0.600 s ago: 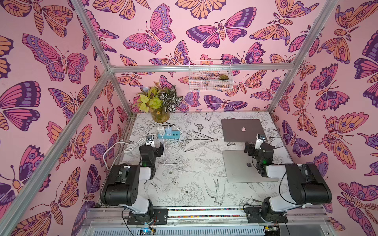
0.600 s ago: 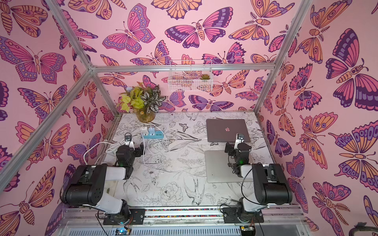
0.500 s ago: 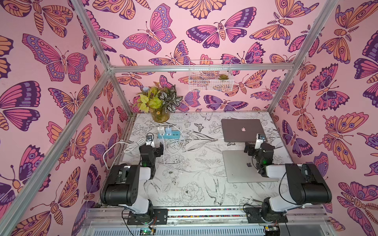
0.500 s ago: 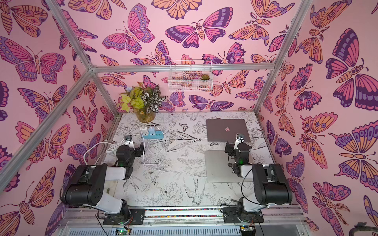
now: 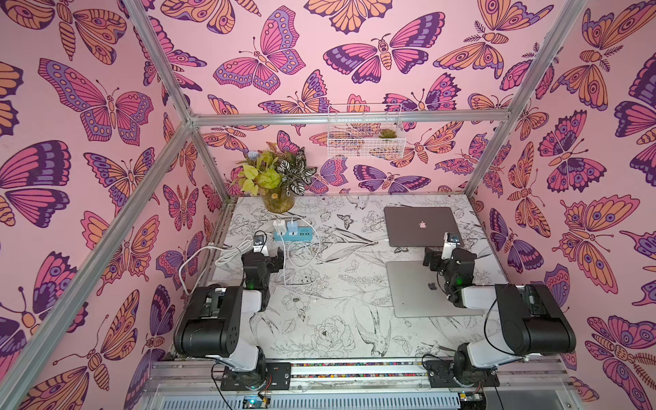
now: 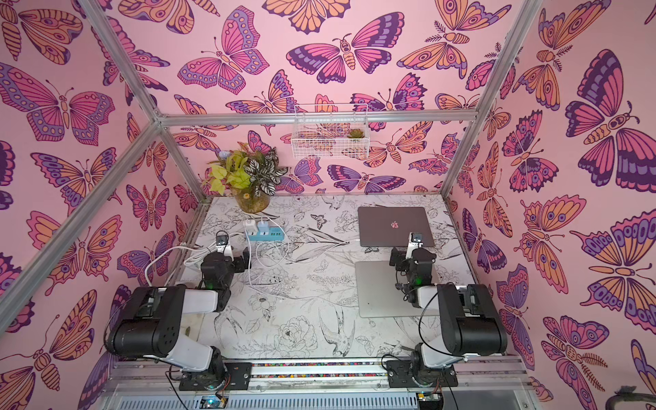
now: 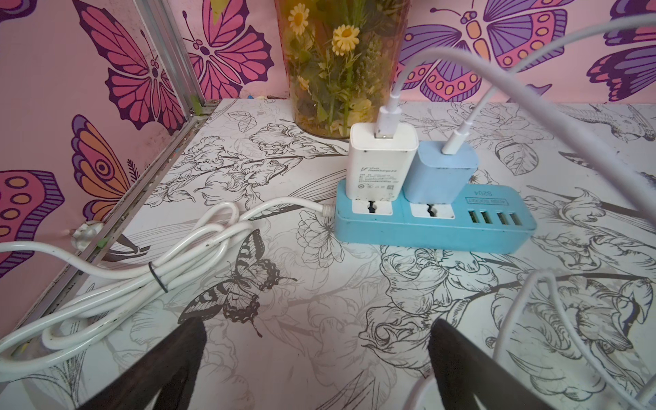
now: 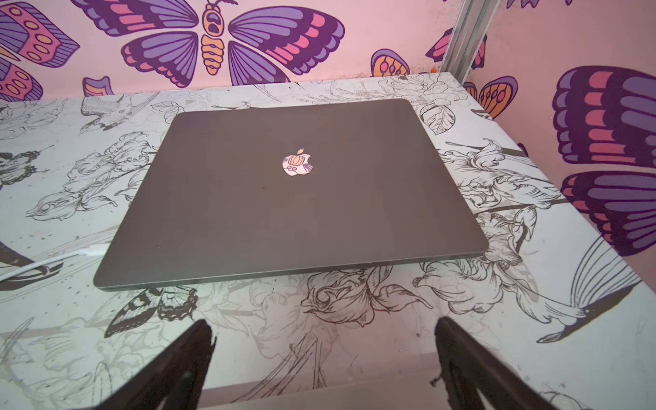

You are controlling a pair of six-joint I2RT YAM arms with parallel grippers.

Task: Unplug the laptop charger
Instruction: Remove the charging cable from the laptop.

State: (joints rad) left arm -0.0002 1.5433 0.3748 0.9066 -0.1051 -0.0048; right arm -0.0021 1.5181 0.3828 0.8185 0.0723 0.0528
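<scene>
Hidden or unclear:
- In the left wrist view the vase [image 7: 340, 71] is cut off at the top. The thin white leads run out of frame, so I cannot trace which adapter feeds the laptop.
- In both top views the right arm covers part of the silver laptop [image 5: 419, 287].
- The cable [image 8: 35, 264] is cut off at the edge of the right wrist view.

Charger:
- The plug [image 8: 93, 250] sits in the side of the closed dark laptop [image 8: 294, 191] that faces the robot's left.
- At the other end, the white adapter [image 7: 376, 167] and blue adapter [image 7: 440, 174] stand upright in the strip [image 7: 426, 227]. They are side by side and touching, each with a lead in its top.

Grippers:
- The right gripper [image 8: 324, 324] is spread wide with nothing between its fingers. It is above the table [image 5: 337, 330], near the dark laptop's front edge but apart from it. The plug lies off to its left, well clear of both fingers.
- The left gripper [image 7: 317, 333] is also spread wide and holds nothing. It faces the strip, near it but not touching.
</scene>
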